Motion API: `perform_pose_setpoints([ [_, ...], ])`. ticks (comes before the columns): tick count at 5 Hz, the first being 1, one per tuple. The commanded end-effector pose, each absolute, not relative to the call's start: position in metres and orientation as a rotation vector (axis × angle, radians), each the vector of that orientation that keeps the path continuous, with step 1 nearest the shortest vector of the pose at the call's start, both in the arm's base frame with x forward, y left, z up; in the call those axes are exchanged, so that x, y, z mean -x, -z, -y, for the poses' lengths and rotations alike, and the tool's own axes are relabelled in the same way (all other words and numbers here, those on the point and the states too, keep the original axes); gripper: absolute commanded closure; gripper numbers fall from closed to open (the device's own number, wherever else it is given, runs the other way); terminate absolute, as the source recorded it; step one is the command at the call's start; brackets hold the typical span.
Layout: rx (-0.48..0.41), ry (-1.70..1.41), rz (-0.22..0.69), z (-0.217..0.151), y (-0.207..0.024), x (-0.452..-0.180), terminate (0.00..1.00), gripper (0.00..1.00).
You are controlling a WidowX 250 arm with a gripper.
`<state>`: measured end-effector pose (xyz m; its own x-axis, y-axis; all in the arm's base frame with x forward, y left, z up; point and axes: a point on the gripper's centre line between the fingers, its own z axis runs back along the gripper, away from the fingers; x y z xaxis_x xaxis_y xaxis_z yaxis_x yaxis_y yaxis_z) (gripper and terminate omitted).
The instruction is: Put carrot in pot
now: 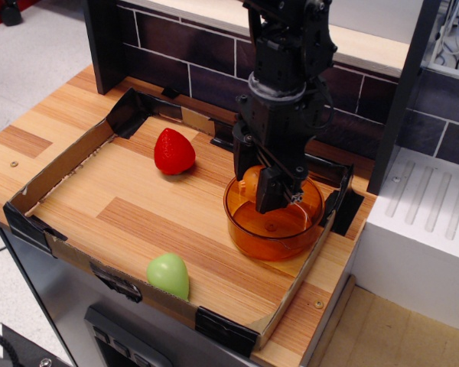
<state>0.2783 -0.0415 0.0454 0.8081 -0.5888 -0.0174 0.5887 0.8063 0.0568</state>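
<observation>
Claw (254,193) grips smooth orange carrot (250,180) inside translucent amber round pot (274,229), low straight walls.

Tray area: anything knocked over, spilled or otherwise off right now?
Nothing stands out. The pot sits upright in the tray, the gripper holds the carrot over it, and the strawberry toy and green egg toy lie apart on the wood.

The arm (287,69) is matte black, blocky, with thin cables along its tool (262,183).
</observation>
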Motion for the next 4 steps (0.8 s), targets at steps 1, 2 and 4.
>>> perform_pose_setpoints([
  [1,-0.042,0.615,0.033,0.041,-0.061,-0.286,0.0,0.0],
  [2,-0.018,0.595,0.094,0.041,-0.084,-0.289,0.0,0.0],
  [4,0.04,0.536,0.182,0.026,-0.155,-0.295,0.0,0.0],
])
